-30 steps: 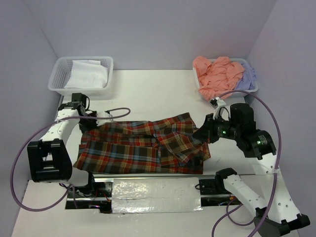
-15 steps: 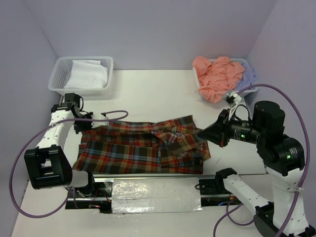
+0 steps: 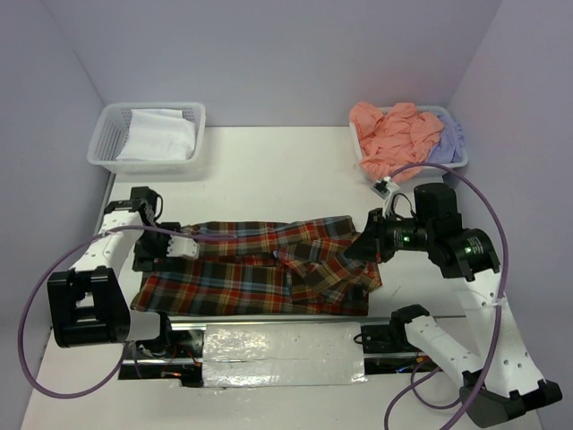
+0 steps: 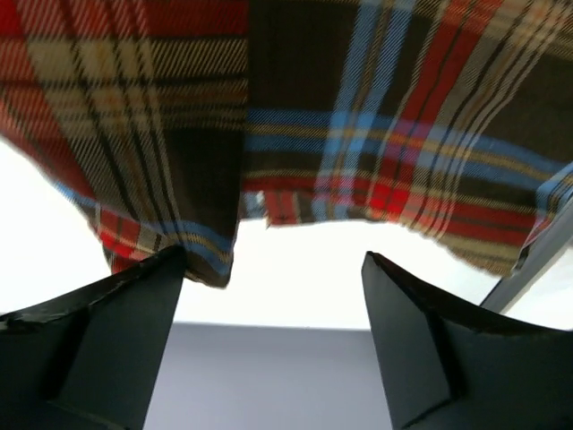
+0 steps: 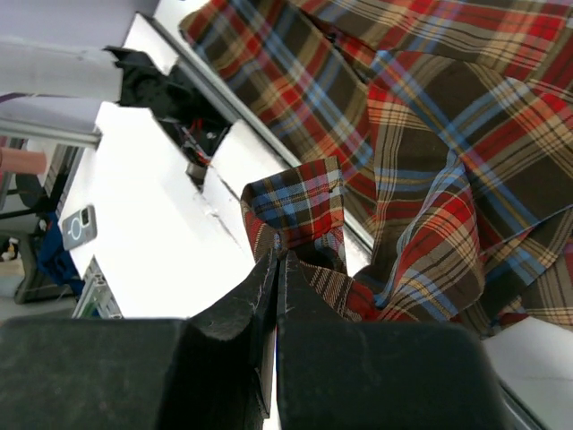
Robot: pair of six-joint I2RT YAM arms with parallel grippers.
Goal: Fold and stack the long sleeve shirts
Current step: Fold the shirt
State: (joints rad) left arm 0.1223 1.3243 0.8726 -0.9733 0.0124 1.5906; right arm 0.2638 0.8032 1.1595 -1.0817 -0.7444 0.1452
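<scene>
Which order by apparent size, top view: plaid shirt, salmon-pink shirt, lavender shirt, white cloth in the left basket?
1. plaid shirt, by far the largest.
2. salmon-pink shirt and white cloth: roughly alike, not ranked.
3. lavender shirt, smallest showing; mostly hidden behind the pink one.
</scene>
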